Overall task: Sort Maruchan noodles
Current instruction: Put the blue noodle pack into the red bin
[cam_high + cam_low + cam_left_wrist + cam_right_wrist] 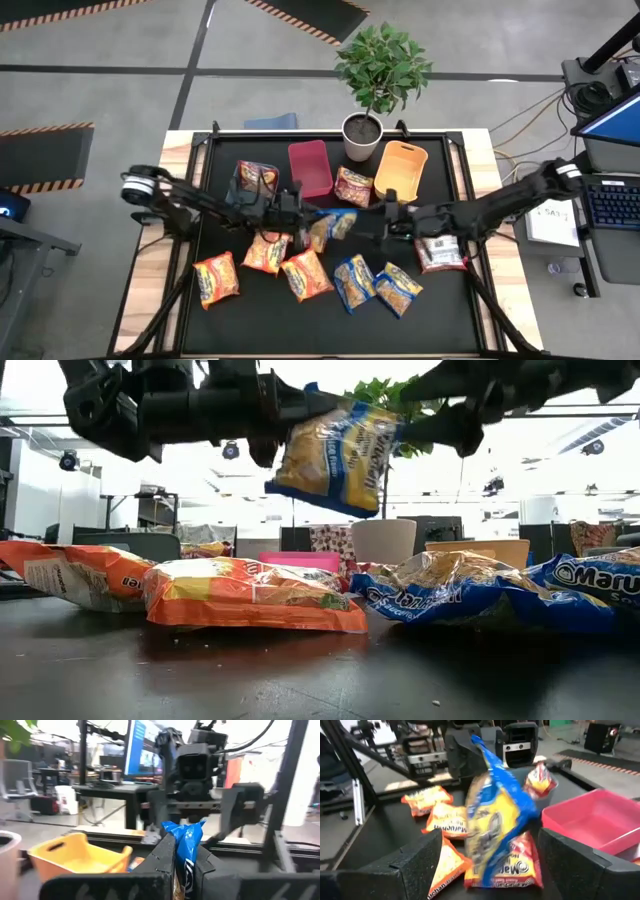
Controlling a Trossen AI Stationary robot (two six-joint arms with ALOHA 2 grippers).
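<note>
I read "Maru" on the blue packet [590,585] lying below my right gripper [400,428], and "Mar" on the red packet [512,865] under it.

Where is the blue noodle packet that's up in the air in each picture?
High view: blue-yellow packet at mid-table, between both arms.
Low view: hanging top centre.
Left wrist view: its blue edge pinched in the left gripper.
Right wrist view: centre, between the open right gripper fingers.
Shared landmark: orange bin.
</note>
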